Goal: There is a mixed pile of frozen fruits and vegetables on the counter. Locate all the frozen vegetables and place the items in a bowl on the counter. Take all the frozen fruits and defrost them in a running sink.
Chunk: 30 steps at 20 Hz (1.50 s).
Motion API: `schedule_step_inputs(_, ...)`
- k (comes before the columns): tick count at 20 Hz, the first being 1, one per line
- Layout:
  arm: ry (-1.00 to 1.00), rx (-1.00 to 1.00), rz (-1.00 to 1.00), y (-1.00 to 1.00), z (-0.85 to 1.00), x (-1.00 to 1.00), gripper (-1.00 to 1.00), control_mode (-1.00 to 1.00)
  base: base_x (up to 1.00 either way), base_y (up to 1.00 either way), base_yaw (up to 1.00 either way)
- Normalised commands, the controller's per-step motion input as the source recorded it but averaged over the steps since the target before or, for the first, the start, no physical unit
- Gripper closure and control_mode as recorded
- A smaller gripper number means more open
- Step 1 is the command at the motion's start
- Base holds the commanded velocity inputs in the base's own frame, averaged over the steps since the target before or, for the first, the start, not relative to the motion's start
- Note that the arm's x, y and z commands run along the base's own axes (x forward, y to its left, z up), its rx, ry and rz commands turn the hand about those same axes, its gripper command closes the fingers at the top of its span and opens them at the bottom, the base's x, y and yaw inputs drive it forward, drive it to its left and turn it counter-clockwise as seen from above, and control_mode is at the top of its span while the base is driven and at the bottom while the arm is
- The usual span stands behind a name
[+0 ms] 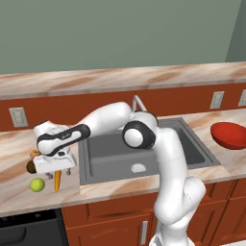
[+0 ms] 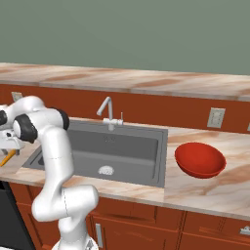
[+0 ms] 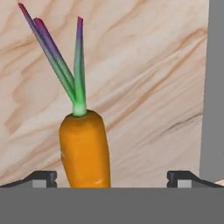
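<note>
The left base view is looking forward and down from behind the arm's left, the right base view from behind its right; both are sharing the sink and counter. The hand view is looking closely along the open gripper onto the carrot.

You've got a bright orange carrot here, its stalks going from green at the base to purple-pink at the tips. The counter under it is beige with pink and tan marble swirls. Near the carrot there's a yellow-green ball and a dark brown ball. The sink is dark grey with a pale drain and a silver faucet. Far right, your bowl is glossy red. Cabinets are reddish-brown wood, the wall a dull grey-green.
</note>
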Motion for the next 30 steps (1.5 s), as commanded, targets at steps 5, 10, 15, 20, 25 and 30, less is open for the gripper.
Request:
schedule_step_inputs(5,-0.13,0.00,-0.01,0.16,-0.09,0.20,-1.00,-1.00,0.00,0.00,0.00)
schedule_step_inputs(10,-0.08,0.03,0.00,0.03,-0.20,0.13,-1.00,-1.00,0.00,0.00,0.00)
schedule_step_inputs(15,0.00,0.16,0.00,-0.18,-0.69,-0.22,1.00,-1.00,0.00,0.00,0.00)
schedule_step_inputs(20,-0.01,0.04,-0.01,-0.04,-0.14,-0.04,1.00,-1.00,0.00,0.00,0.00)
schedule_step_inputs(25,-0.04,-0.02,-0.02,-0.42,0.23,-0.15,1.00,-1.00,0.00,0.00,0.00)
schedule_step_inputs(30,-0.03,-0.07,0.00,-0.65,0.58,-0.13,1.00,-1.00,0.00,0.00,0.00)
